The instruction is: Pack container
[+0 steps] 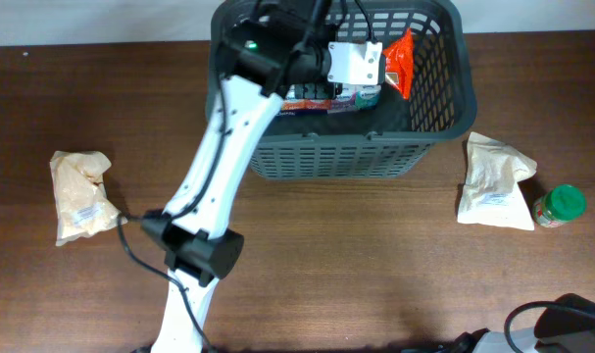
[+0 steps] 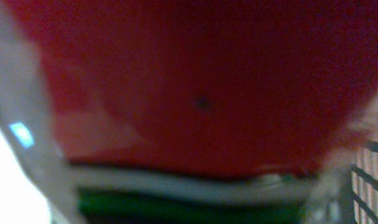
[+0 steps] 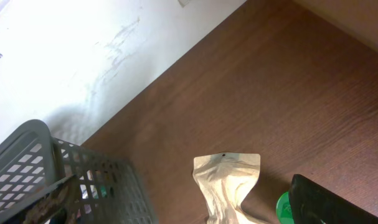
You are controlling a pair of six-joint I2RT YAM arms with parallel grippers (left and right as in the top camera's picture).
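Basket (image 1: pixel 336 157) sits at the far edge of the bench (image 1: pixel 375 255), long axis running left-right. My left hand (image 1: pixel 383 65) is inside it, right of centre, pinching a red packet (image 1: pixel 402 54) above its floor. My right hand (image 3: pixel 322 200) is open.

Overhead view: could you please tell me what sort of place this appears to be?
Probably a robot test bench staged for grocery packing: a wooden table against a white wall, a left arm reaching into a grey shopping basket, a green-lidded jar nearby.
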